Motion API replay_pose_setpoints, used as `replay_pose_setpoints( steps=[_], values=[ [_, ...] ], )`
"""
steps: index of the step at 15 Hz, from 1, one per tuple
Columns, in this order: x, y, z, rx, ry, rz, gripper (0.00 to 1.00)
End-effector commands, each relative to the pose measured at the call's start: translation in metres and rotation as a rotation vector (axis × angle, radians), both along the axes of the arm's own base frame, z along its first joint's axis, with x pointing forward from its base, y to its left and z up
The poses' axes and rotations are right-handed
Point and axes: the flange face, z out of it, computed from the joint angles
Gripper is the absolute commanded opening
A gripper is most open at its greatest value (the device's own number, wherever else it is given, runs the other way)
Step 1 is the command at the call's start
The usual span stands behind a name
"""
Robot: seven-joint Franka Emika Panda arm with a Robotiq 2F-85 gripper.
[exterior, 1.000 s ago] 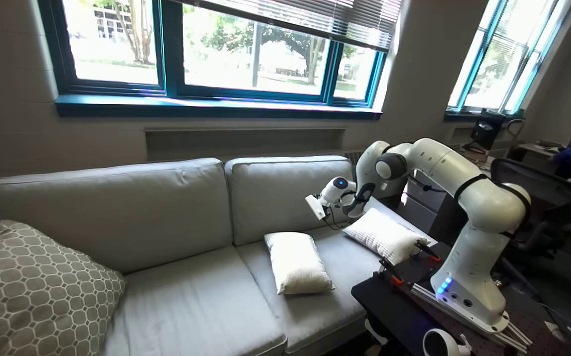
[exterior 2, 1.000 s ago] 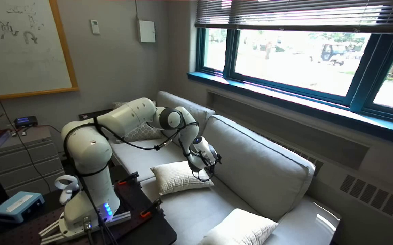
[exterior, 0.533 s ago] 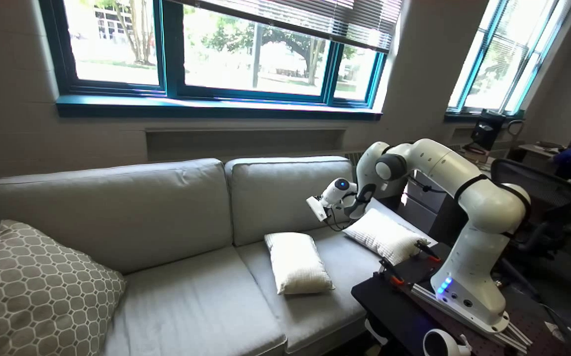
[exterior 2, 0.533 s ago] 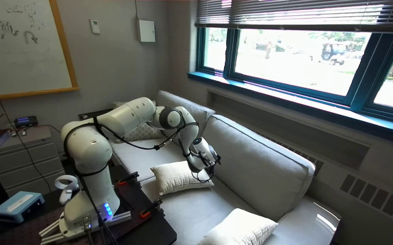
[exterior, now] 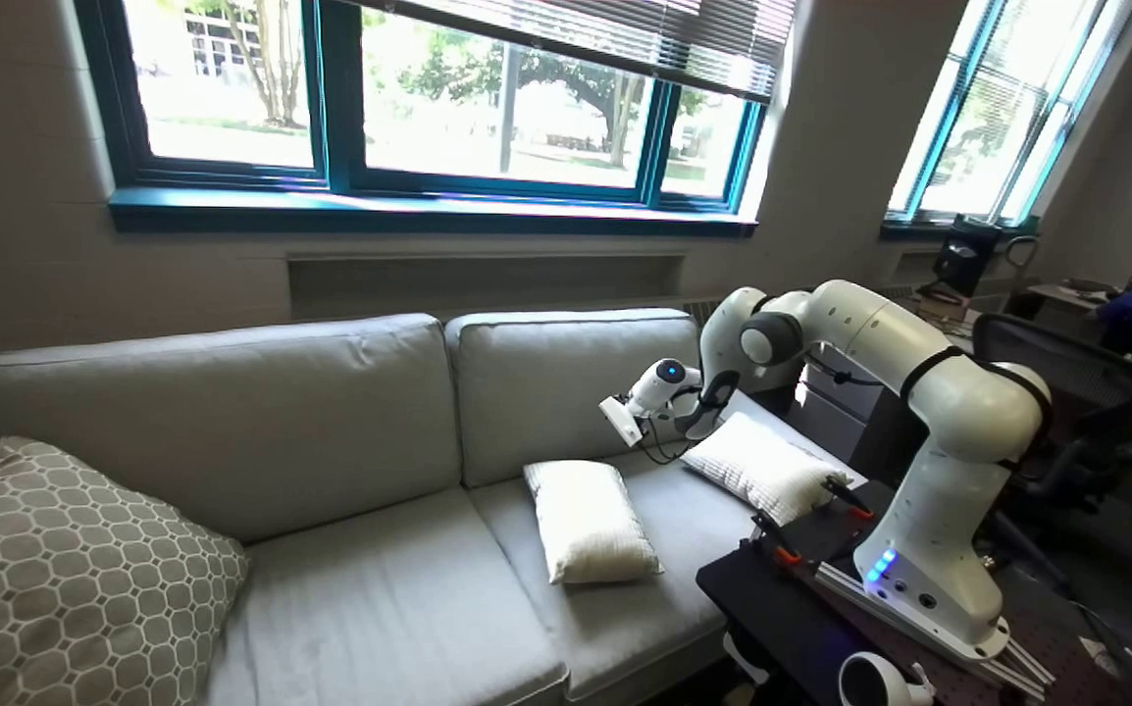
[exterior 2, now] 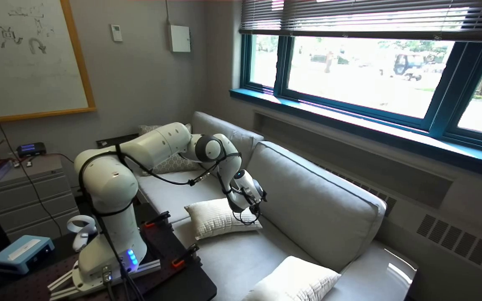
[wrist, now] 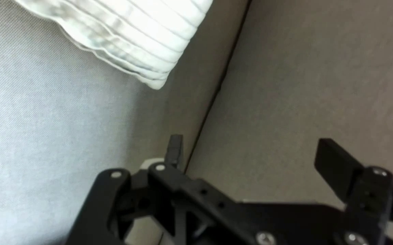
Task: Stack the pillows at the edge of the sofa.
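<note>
Grey wall (exterior: 17, 255) with blue-framed window (exterior: 497, 127) and part-lowered blind (exterior: 644, 39): above and beyond the jaws in both exterior views. Sofa (exterior: 350, 588), light grey fabric: seat below the jaws, one back cushion (exterior: 566, 382) close in front of them. Gripper (wrist: 251, 151), one, black: jaws spread wide, nothing held; sofa fabric shows between the fingers (wrist: 175, 149) in the wrist view; contact of their tips with cloth cannot be told. White pillow (exterior: 591, 525), ribbed cover: flat on the seat, lower than the jaws and just beside them, one corner ahead of them in the wrist view. Second pillow (exterior: 767, 466), also white: on the seat, at the opposite side of the jaws, near the padded arm (exterior 2: 379, 267). Patterned cushion (exterior: 85, 579), grey-beige with pale lattice: well apart from the jaws, at the sofa's far end. Robot arm (exterior: 958, 431), white, black-banded: extending to the jaws from a black table (exterior: 772, 598), which stands behind them. Clamps (exterior 2: 186, 255), two, black and orange: on the table edge, between the jaws and the robot's base (exterior: 929, 559). Controller (exterior 2: 81, 241), white: on the table, well behind the jaws.
</note>
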Motion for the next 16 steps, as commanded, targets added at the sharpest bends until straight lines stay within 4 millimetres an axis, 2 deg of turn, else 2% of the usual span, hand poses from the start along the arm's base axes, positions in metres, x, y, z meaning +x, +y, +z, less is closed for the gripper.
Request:
replay_pose_setpoints(
  steps=[1, 6, 8, 11, 12, 13, 16],
  values=[
    [0.013, 0.047, -0.003, -0.032, -0.022, 0.133, 1.00],
    [0.009, 0.138, -0.009, -0.042, 0.012, 0.414, 1.00],
    [0.001, 0.180, -0.014, -0.033, 0.054, 0.511, 1.00],
    [-0.012, 0.228, -0.024, -0.029, 0.144, 0.646, 1.00],
    [-0.016, 0.238, -0.028, -0.033, 0.185, 0.687, 1.00],
    [-0.029, 0.247, -0.017, -0.039, 0.242, 0.745, 1.00],
    [-0.032, 0.254, -0.020, -0.064, 0.378, 0.847, 1.00]
  ],
)
